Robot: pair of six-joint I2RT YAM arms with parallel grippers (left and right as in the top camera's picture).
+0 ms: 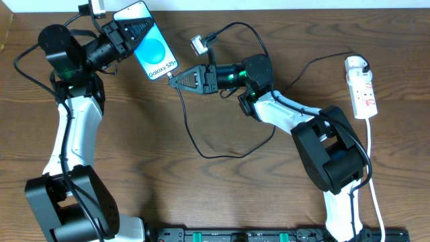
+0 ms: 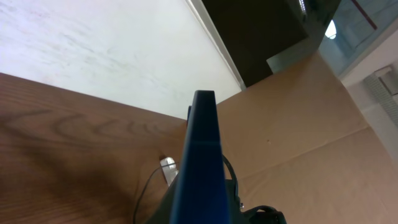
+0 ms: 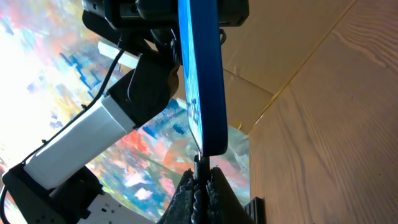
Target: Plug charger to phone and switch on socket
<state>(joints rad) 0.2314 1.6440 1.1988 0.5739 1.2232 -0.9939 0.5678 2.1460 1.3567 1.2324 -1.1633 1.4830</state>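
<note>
Phone (image 1: 152, 46), clenched in the left tool (image 1: 136, 31), touches at its five o'clock end the charger (image 1: 197, 46) tip gripped by the right tool (image 1: 173, 81); socket (image 1: 361, 87) at three o'clock.

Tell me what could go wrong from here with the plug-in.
1. The plug tip sits at the phone's bottom edge. If it is slightly off, it may scrape rather than enter.
2. The left gripper alone holds the phone, so the right gripper's push might tilt it or make it slip.
</note>
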